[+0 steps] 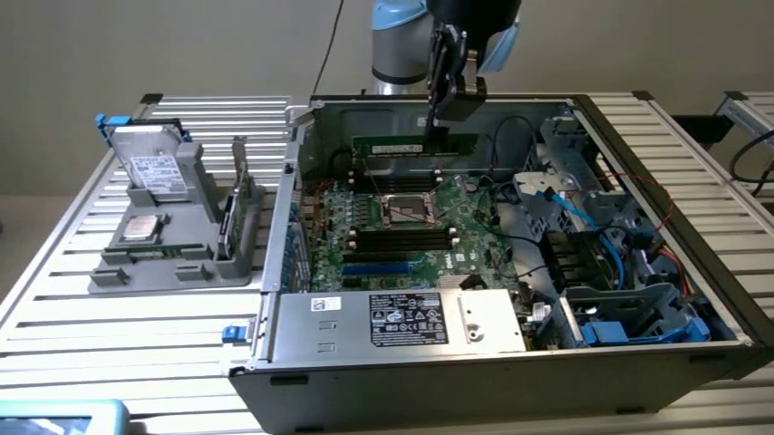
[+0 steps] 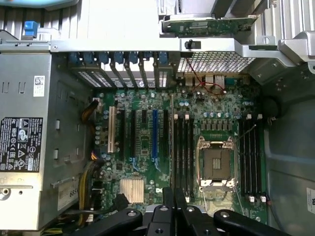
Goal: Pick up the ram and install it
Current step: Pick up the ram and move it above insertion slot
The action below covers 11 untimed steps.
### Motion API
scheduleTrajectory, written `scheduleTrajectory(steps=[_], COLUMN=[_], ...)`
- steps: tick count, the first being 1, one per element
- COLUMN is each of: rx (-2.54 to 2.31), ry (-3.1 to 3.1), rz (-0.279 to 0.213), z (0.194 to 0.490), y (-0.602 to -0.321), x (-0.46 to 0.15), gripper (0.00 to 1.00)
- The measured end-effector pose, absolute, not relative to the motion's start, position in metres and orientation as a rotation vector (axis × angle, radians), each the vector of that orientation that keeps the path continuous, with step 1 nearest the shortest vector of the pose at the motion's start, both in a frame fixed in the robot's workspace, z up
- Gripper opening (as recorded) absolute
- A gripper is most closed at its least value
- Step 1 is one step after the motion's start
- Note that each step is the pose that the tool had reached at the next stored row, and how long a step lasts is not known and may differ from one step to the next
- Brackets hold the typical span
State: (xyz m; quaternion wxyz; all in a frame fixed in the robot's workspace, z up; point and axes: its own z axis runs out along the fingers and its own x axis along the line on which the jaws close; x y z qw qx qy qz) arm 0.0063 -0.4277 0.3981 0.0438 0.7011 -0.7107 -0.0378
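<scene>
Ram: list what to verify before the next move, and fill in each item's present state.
1. Ram gripped by the pincer: ok, shut on its upper edge.
2. Ram level: ok, it hangs horizontal in the exterior view.
3. Ram seated: not ok, it seems to hang above the motherboard.
4. Memory slots beside the CPU socket free: ok, they look empty.
5. Ram parallel to those slots: ok; exact line-up cannot tell.
6. Slot latches open: cannot tell.
</scene>
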Motion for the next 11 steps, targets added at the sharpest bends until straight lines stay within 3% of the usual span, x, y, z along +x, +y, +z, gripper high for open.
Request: scheduleTrajectory(steps=[11], rx=[2.119], ry=[-2.197], rz=[-0.117], z=[0.383], y=[-0.416], x=[0.006], gripper=[0.12])
